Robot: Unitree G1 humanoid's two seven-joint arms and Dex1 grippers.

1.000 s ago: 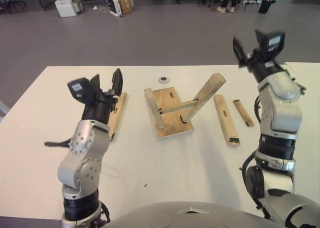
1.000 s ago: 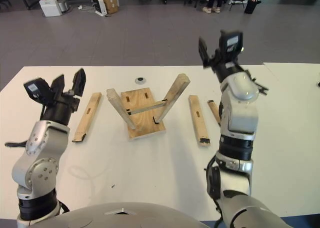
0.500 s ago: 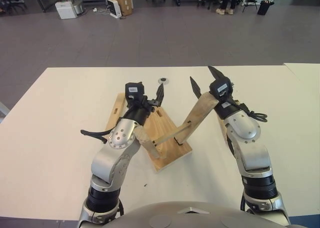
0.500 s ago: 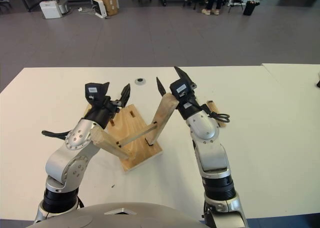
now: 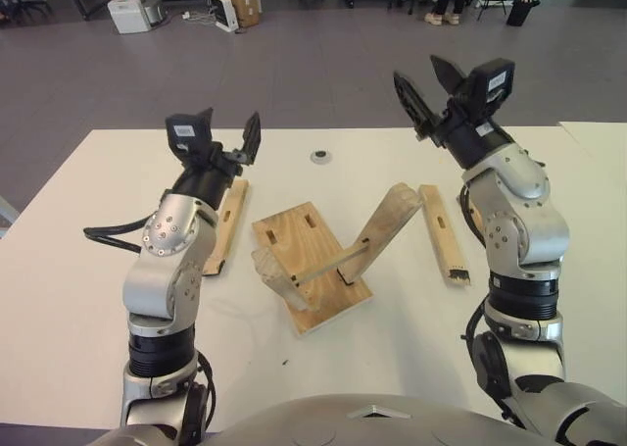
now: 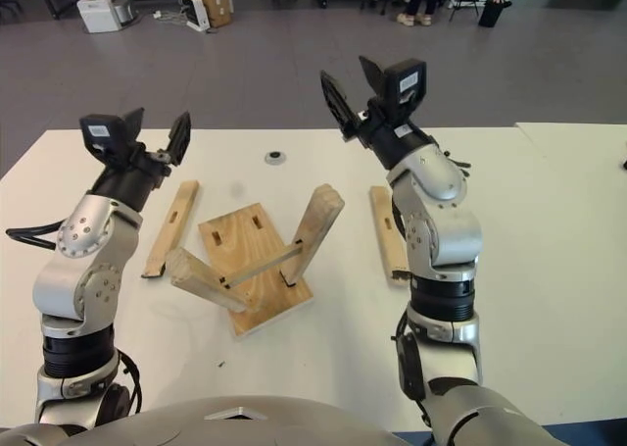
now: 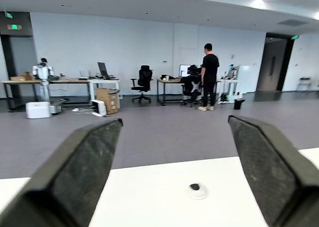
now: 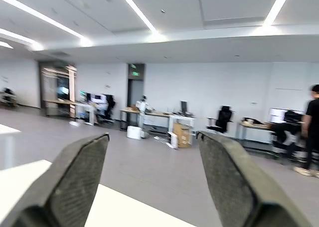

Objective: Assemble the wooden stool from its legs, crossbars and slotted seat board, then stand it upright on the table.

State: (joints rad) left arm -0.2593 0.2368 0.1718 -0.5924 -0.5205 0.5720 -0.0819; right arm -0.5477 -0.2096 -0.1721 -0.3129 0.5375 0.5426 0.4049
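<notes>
At counter centre, seat board carries two fitted legs, one crossbar. Loose legs lie at 9 and 3 o'clock; left claw, right claw spread, empty.

The table holds 1 slotted seat board. Legs number 4: 2 stand in the board, a fitted leg and a second fitted leg. The other 2 lie flat, a loose leg and another loose leg. There are 2 crossbars and 1 small round disc.
</notes>
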